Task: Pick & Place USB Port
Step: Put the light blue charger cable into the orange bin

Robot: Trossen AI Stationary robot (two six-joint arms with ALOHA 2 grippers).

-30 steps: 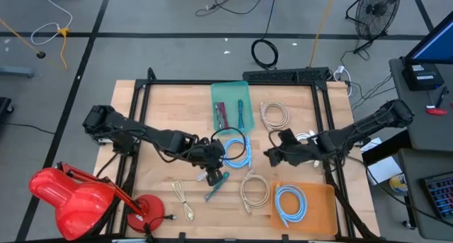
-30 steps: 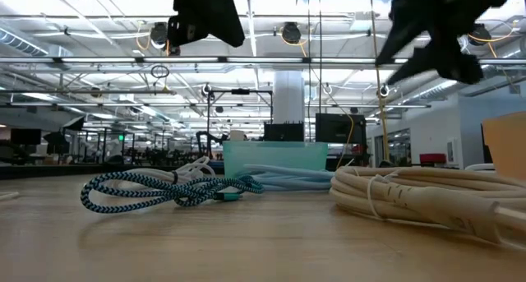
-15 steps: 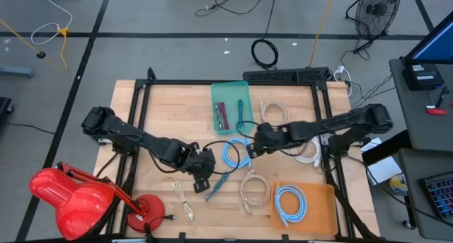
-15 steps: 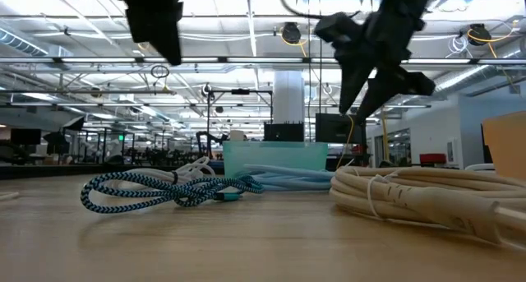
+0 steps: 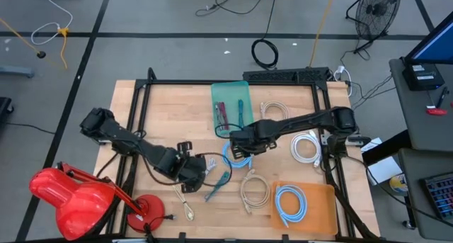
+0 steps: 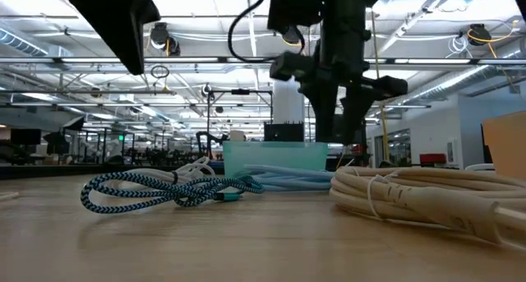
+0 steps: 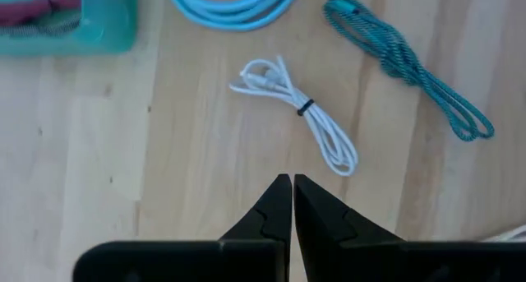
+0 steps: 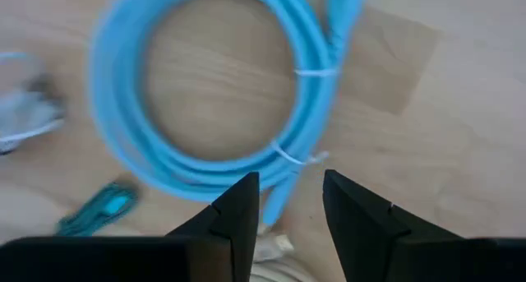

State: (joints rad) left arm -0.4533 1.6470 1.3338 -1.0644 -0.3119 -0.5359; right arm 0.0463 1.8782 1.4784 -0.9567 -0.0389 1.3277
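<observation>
The right gripper [image 8: 288,201], jaws apart, hangs over the blue coil [image 8: 205,93]; the left gripper [image 7: 292,183], jaws closed, is empty.

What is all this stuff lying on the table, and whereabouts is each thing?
Table: one, pale wood, dark frame.
Green tray: one, far middle, holding a red and a teal cable.
Orange tray: one, near right corner, holding a light blue coil.
Blue cable coil: one, light blue, centre, under the right pincer.
Teal braided cable: one, near middle.
Cream coils: far right of the green tray, and near middle.
White coil: one, right side.
Thin white cables: two, near left and left of the teal braided cable.
Left pincer: shut, above a thin white cable.
Right pincer: open, over the blue coil.
</observation>
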